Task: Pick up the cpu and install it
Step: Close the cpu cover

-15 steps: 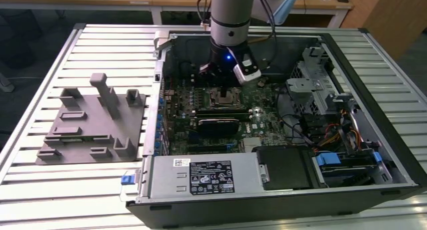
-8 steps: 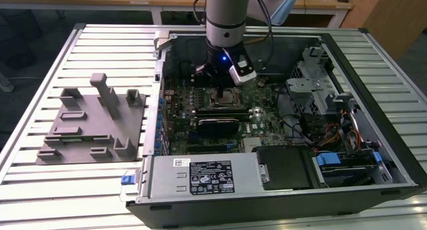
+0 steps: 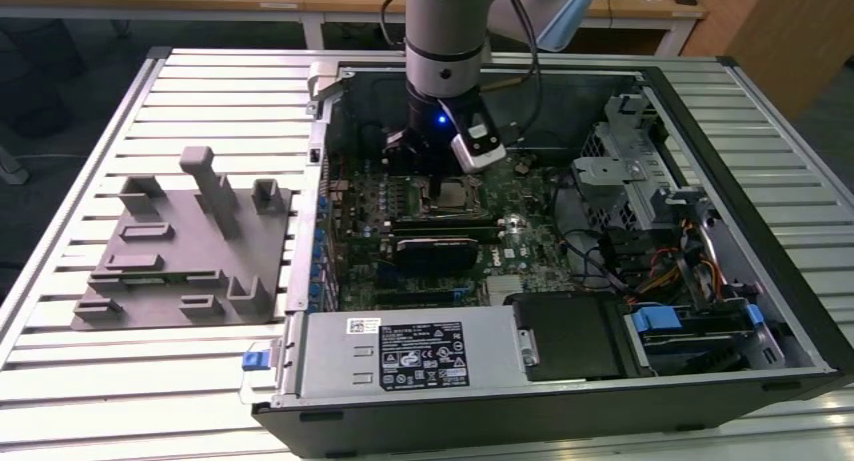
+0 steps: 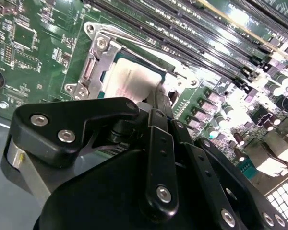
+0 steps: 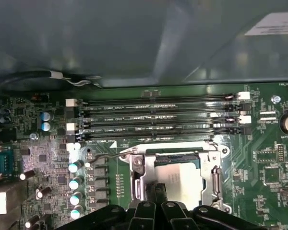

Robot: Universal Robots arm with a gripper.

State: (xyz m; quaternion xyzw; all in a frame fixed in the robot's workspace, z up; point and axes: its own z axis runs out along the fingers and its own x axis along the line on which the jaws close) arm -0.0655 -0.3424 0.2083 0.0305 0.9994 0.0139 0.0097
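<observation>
Over the metal socket frame (image 5: 137, 175), the black pincer (image 5: 156, 188) stood closed just above the pale silvery square cpu (image 5: 183, 179); seating it probably needed level, gentle pressure.

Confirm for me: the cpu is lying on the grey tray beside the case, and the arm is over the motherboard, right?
No. The cpu is not on the grey tray; it lies within the metal socket frame on the motherboard, as the first wrist view shows. The arm is over the motherboard, as you said.

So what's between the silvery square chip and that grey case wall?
Long black memory slots run beside the silvery square chip, in the first wrist view.
</observation>
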